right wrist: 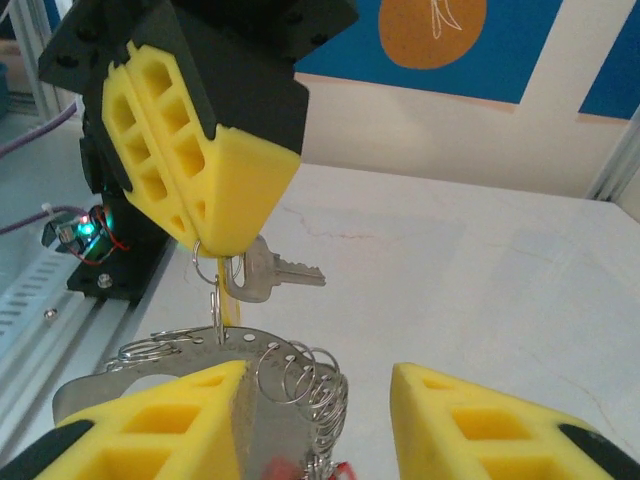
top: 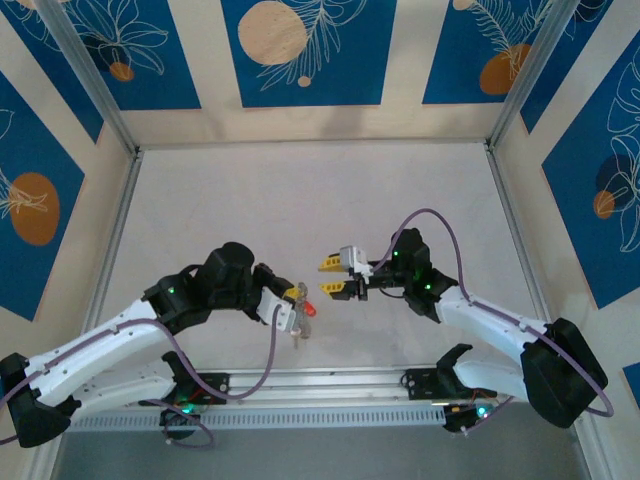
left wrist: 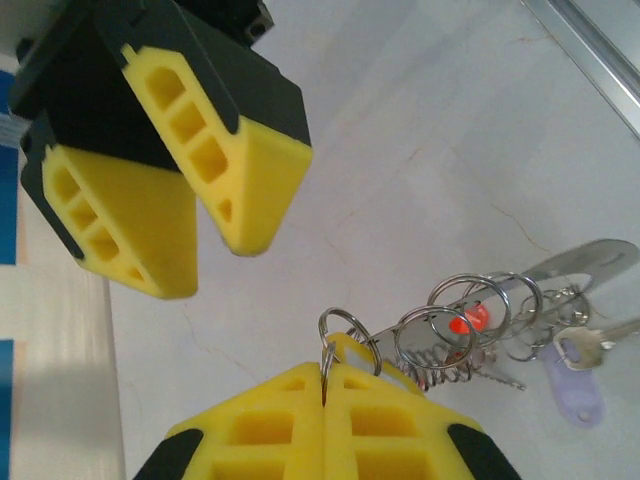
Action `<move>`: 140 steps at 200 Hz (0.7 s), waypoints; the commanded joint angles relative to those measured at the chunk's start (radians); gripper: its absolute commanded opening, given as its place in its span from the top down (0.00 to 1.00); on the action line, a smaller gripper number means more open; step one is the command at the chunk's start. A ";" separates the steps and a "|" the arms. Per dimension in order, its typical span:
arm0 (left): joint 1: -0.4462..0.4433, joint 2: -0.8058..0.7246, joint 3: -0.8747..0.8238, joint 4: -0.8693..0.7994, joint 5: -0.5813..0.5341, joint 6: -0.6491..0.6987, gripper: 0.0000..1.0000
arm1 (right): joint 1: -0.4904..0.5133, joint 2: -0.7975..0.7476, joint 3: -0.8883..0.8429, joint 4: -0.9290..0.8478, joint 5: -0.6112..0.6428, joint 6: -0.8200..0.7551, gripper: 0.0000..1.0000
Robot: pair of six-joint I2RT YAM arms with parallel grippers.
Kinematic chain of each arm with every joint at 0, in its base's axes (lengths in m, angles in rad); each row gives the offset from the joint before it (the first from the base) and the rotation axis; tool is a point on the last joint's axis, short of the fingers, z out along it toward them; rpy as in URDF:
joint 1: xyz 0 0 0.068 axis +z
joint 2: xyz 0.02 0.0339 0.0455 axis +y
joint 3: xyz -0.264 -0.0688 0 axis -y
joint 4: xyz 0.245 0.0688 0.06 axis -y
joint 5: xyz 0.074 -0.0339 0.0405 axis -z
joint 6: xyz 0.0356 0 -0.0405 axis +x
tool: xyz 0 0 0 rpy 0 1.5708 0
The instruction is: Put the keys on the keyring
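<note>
As the left claw (left wrist: 325, 395) holds the keyring (right wrist: 300, 385) pinched by its top loop above the surface (top: 300, 200), the right claw (right wrist: 318, 375), fingers apart beside the dangling keys (right wrist: 262, 272), ought to square up and close on one key only.

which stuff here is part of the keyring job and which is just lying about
job: bunch of silver wire rings, silver metal key, purple key tag, left pincer, right pincer
just there: blue-and-orange wall panels, purple cable
</note>
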State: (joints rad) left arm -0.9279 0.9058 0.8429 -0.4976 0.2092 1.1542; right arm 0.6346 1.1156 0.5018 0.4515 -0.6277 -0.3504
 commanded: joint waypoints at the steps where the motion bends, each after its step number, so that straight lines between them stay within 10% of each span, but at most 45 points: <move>1: 0.000 -0.015 -0.009 0.058 0.071 0.065 1.00 | 0.011 0.023 0.011 0.014 0.020 -0.119 0.56; 140: -0.002 -0.022 -0.033 0.163 0.284 0.127 1.00 | 0.167 0.050 -0.068 0.186 0.056 -0.425 0.47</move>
State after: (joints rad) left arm -0.9279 0.9039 0.8200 -0.4320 0.3985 1.2713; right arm 0.7769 1.1957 0.4591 0.6167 -0.5831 -0.7273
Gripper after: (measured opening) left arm 0.042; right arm 0.525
